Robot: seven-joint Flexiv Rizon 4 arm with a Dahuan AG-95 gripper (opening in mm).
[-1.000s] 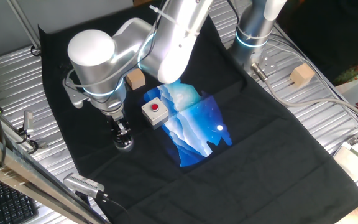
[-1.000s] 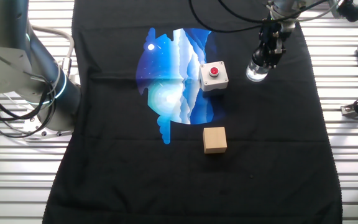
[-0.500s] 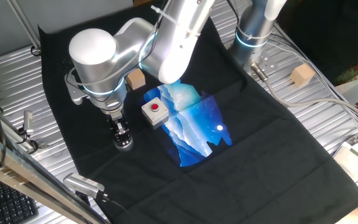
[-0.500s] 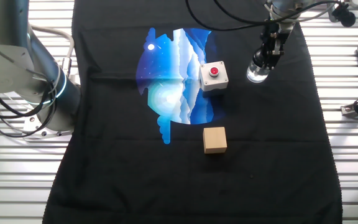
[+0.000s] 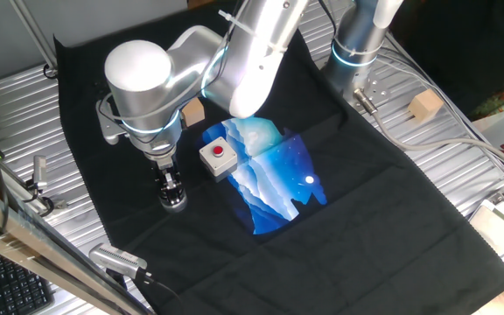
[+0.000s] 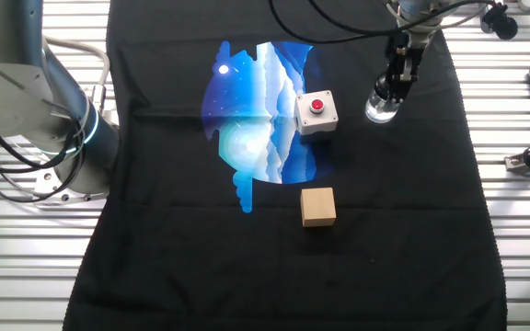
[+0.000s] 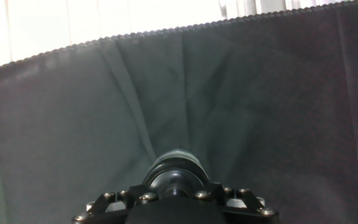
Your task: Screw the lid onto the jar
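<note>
The clear jar [image 5: 175, 205] stands upright on the black cloth, left of the red-button box; it also shows in the other fixed view [image 6: 379, 111]. My gripper [image 5: 171, 189] points straight down onto its top, with the fingers closed on the black lid [image 6: 390, 94], which sits on the jar's mouth. In the hand view the round dark lid [image 7: 176, 165] shows just beyond the gripper [image 7: 176, 188], whose fingertips are hidden by the hand's body. How far the lid is turned on cannot be told.
A white box with a red button [image 5: 218, 157] stands close beside the jar. A tan wooden cube [image 6: 318, 206] lies on the cloth; another cube [image 5: 424, 105] sits on the metal table. The cloth's edge [image 7: 166, 30] runs near the jar.
The arm's wrist body has swung slightly round above the jar. The gripper stays on the lid and the jar has not shifted.
</note>
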